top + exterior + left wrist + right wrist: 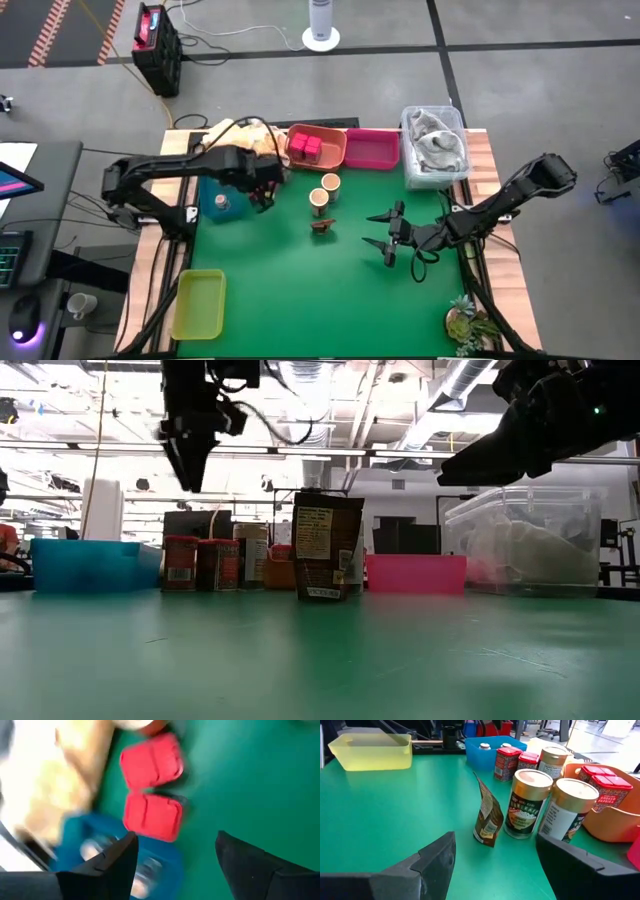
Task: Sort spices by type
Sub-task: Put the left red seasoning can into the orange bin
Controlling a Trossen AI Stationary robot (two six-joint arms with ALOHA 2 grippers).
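My left gripper (263, 193) hangs open and empty above two pink-red boxes (152, 790) that stand on the green mat beside the teal tray (100, 855), which holds small shakers. In the low view it (192, 455) is well above the boxes (200, 564). My right gripper (368, 230) is open and empty, well above the mat, pointing at two tan-lidded round jars (545, 805) and a brown pouch (487, 815). Two more red boxes (308, 148) sit in the orange tray (335, 150).
The magenta tray (372, 148) and a clear plastic bin (435, 145) stand along the far edge. A yellow-green tray (198, 303) sits at the near left. A pale yellow cloth (240, 130) lies behind the teal tray. A small plant (468, 322) is at the near right.
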